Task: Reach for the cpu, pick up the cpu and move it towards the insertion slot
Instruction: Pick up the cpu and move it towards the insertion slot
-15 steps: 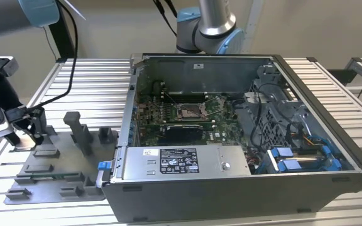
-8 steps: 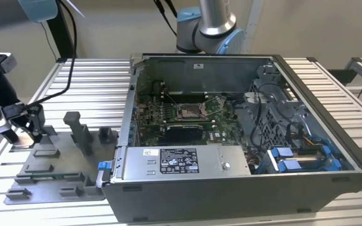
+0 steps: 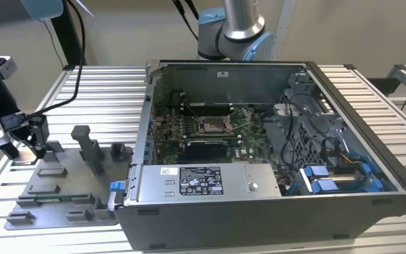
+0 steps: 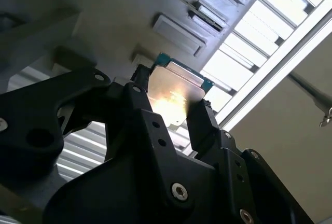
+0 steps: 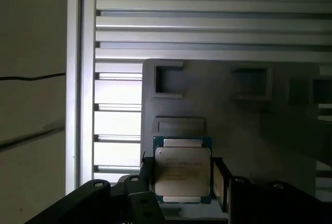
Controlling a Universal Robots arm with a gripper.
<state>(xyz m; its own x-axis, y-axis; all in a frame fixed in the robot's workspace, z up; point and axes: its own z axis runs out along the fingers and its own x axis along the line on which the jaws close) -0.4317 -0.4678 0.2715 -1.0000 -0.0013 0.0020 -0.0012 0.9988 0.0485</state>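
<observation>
fingers (image 5: 220,182) on cpu (image 5: 182,169) — tray (image 5: 249,125) beneath

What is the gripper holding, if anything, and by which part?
The gripper holds the cpu by two opposite side edges, one of its fingers against each.

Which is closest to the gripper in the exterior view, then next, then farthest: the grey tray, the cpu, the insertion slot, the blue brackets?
1. cpu, held in the gripper.
2. grey tray, just beneath it, on the exterior view's left.
3. insertion slot, inside the computer case, mid-picture.
4. blue brackets, far on the exterior view's right.
</observation>
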